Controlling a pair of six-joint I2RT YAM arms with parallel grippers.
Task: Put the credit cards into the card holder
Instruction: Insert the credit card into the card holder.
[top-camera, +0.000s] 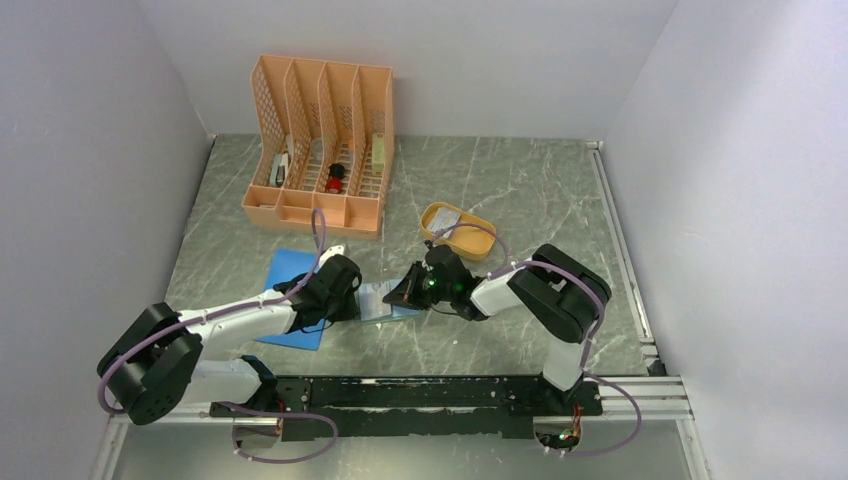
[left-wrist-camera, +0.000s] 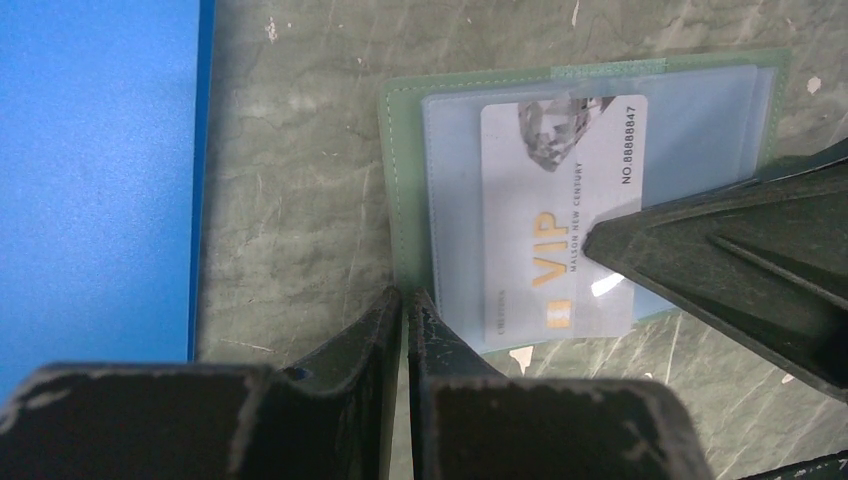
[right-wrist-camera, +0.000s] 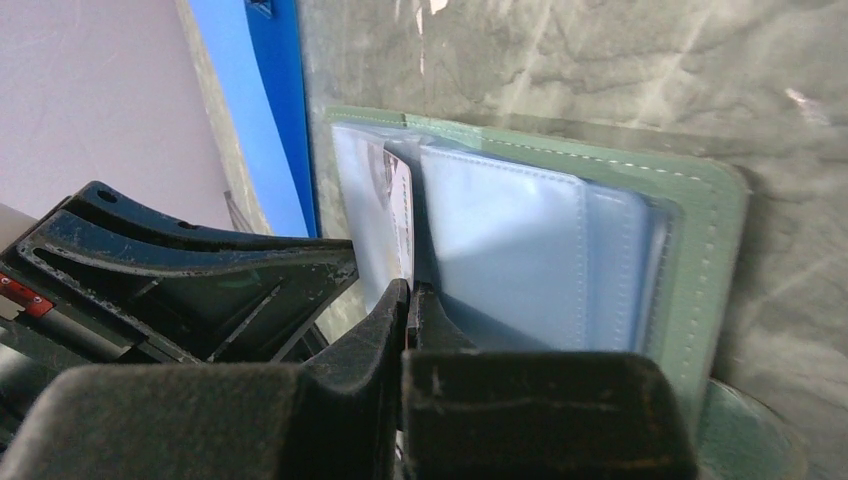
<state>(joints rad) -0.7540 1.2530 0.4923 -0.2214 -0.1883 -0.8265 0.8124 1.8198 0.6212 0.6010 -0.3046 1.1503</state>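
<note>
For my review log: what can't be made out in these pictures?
Left wrist: right gripper covers part of the card.
Right wrist: card edge-on, face unreadable.
Top external: left gripper and right gripper cover parts of the card holder; contents of the yellow tray too small.

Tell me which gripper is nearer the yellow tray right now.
Right. The right gripper is at the card holder, a short way base-side and left of the yellow tray. The left gripper is on the holder's other side, by the blue pad.
</note>
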